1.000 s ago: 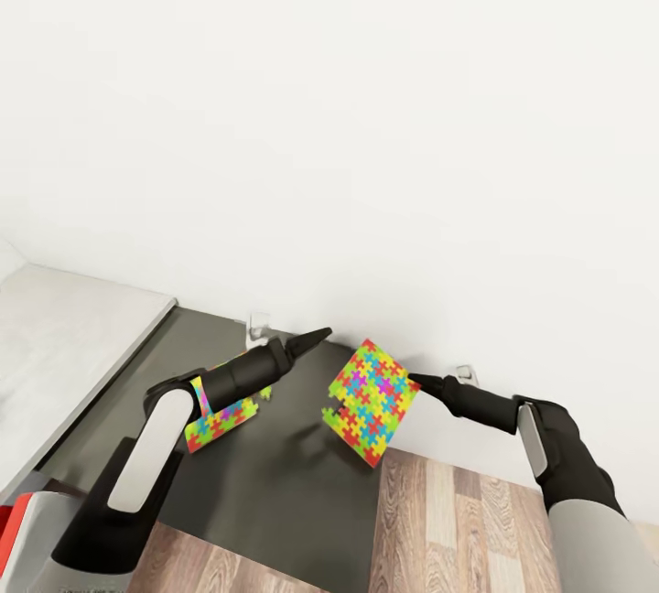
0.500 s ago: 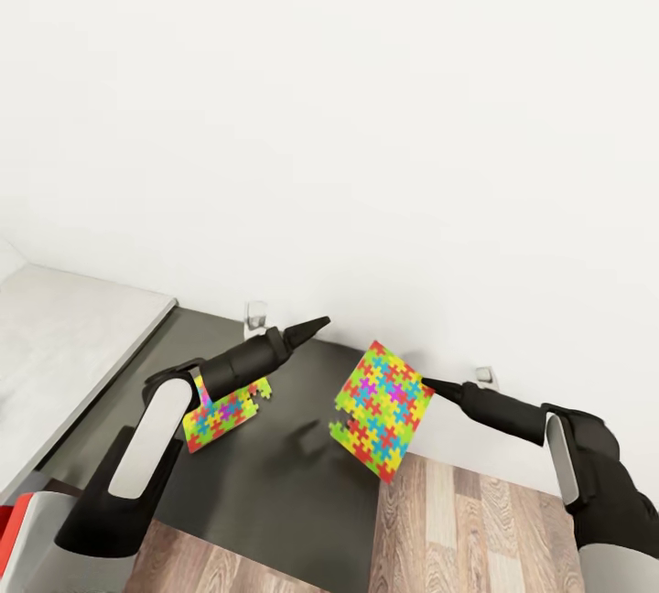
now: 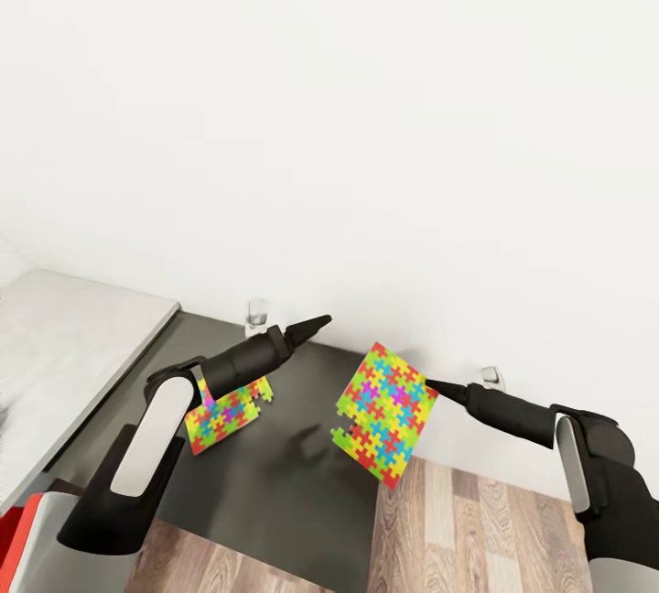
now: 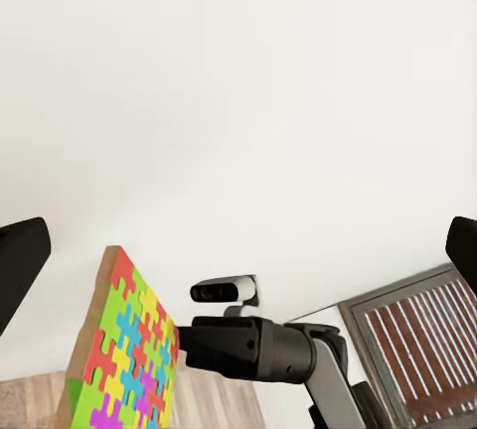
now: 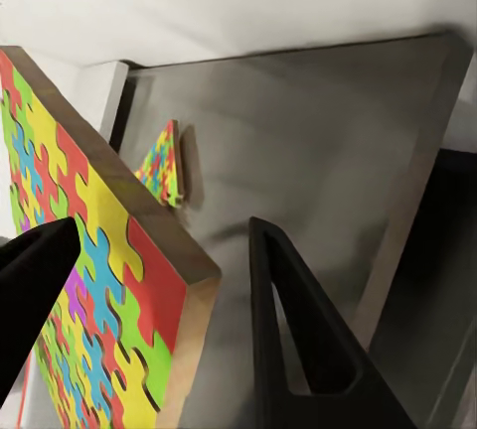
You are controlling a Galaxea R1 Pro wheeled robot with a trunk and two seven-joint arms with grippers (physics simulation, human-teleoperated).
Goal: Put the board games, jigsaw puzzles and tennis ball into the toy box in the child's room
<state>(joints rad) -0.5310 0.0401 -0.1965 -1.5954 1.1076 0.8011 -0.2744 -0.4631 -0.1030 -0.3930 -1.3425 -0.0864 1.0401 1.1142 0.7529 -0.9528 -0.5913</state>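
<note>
The puzzle [image 3: 385,413], mid-frame, is being pinched at its corner by the right gripper [image 3: 432,386], the left gripper [image 3: 318,324] spread empty, so it's best carried slowly and level.

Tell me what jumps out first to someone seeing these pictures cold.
A bright puzzle hangs tilted in the air over the edge of the dark cabinet top, pinched at its corner by the right gripper. A second puzzle sits partly hidden behind the left arm, whose gripper points toward the white wall.

plain white wall [image 3: 366,99] above wood-plank floor [image 3: 476,529], with a slatted window [image 4: 422,350].
</note>
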